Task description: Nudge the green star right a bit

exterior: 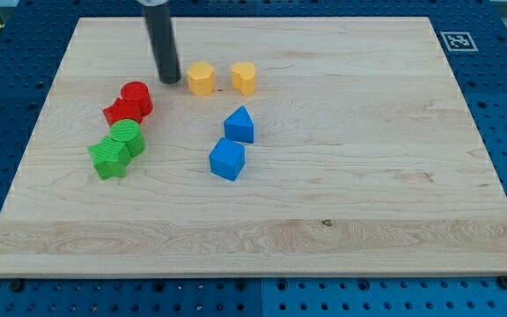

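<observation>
The green star (pixel 109 158) lies at the view's left, touching a green round block (pixel 128 137) just above and to its right. My tip (pixel 169 79) stands near the view's top, well above and to the right of the green star, apart from it. It is close to the left of a yellow block (pixel 201 78) and up-right of the red blocks.
A red round block (pixel 136 97) and a red star-like block (pixel 120 112) sit above the green pair. A second yellow block (pixel 244 77) lies right of the first. Two blue blocks (pixel 239 125) (pixel 227 159) lie at the middle. The wooden board (pixel 368 176) rests on a blue pegboard.
</observation>
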Available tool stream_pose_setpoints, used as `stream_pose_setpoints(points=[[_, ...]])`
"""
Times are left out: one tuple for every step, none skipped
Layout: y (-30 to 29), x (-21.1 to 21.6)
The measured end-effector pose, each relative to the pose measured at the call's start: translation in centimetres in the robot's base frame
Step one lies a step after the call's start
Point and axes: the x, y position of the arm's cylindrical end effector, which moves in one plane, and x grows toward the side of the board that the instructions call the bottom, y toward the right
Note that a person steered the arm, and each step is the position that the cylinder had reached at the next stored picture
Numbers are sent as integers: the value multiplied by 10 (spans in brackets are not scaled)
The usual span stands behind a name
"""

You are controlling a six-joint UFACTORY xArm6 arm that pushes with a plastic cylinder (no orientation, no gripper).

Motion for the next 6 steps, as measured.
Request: stream_pose_setpoints(points=[[-43, 18], [-76, 54], [-85, 100], [-83, 140], [-72, 164], [-70, 170]])
